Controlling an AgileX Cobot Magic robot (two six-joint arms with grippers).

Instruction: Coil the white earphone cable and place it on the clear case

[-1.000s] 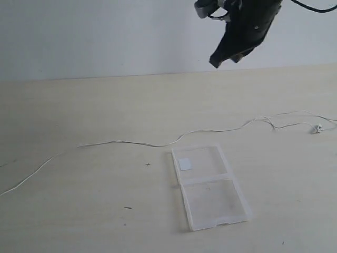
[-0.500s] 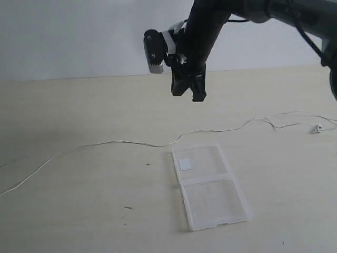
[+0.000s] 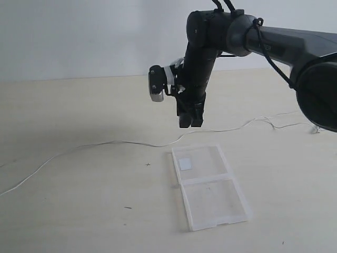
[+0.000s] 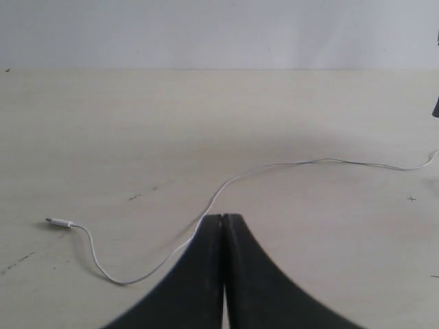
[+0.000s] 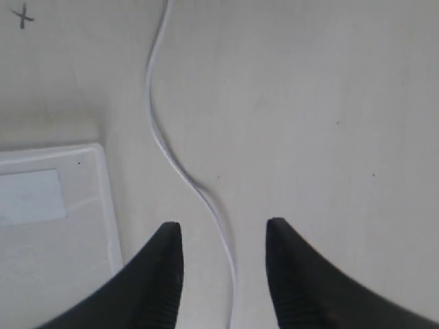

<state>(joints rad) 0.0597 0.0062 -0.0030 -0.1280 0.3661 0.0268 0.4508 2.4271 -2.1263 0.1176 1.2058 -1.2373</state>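
The white earphone cable [image 3: 116,142] lies stretched across the table from the left edge to the far right, unwound. The clear case [image 3: 210,187] lies open and flat just in front of it, with a white sticker [image 3: 185,164] on its far half. My right gripper [image 3: 189,122] hangs a little above the cable behind the case, open, with the cable [image 5: 156,130] running between its fingertips [image 5: 171,229] and the case rim [image 5: 104,185] beside it. My left gripper [image 4: 223,216] is shut and empty, well above the cable [image 4: 274,166] near its plug [image 4: 60,222].
The pale wooden table [image 3: 79,211] carries a few small dark marks [image 3: 148,164]. A light wall [image 3: 79,37] stands behind it. The right arm [image 3: 284,45] stretches in from the upper right above the cable's far end.
The right arm has swung down and to the left, from the top of the view to just above the cable behind the case. Its jaws have opened.
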